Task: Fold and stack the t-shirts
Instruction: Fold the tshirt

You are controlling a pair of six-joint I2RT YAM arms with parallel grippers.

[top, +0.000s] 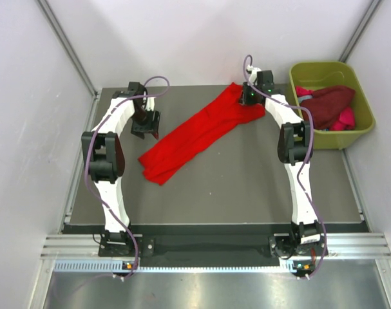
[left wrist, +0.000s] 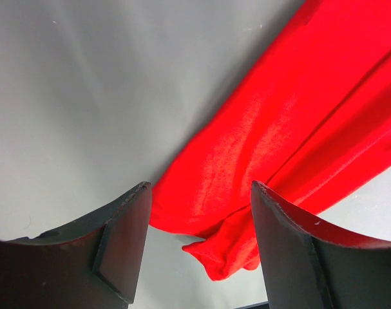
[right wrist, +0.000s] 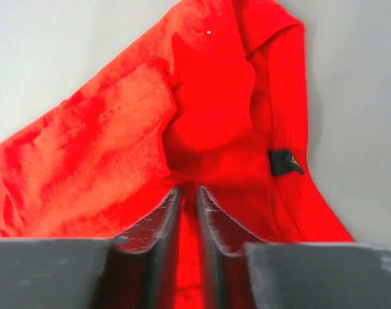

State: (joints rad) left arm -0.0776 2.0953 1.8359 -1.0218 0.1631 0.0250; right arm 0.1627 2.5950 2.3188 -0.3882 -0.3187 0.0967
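A bright red t-shirt [top: 195, 132] lies bunched in a long diagonal strip across the grey table, from near left to far right. My right gripper [top: 250, 96] is shut on its far end; in the right wrist view the fingers pinch red cloth [right wrist: 189, 193] near the collar and a black label [right wrist: 284, 162]. My left gripper [top: 145, 127] is open and empty, hovering left of the shirt's middle; the left wrist view shows the shirt's lower end [left wrist: 272, 148] between and beyond the spread fingers. Dark maroon [top: 328, 103] and magenta-pink [top: 345, 120] shirts lie in the tub.
An olive-green plastic tub [top: 364, 106] stands at the far right corner, on the grey table. White walls close in on three sides. A metal rail runs along the near edge by the arm bases.
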